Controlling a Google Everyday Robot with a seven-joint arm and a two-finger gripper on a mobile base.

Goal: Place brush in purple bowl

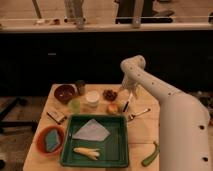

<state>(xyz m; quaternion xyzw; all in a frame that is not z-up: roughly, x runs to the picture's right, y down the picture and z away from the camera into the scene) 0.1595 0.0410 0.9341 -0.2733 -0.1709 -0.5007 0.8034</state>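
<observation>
Evidently the gripper [125, 96] hangs just over the brush [126, 105], fingers apart, likely to straddle its slim handle, which lies on the table [142, 132] toward the right edge. Well apart, the purple bowl [64, 93] sits near the far left corner, mouth up to receive it

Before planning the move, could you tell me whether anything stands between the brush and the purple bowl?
Yes. The gripper is right above the brush; toward the purple bowl stand the dish of red bits and the white cup.
</observation>
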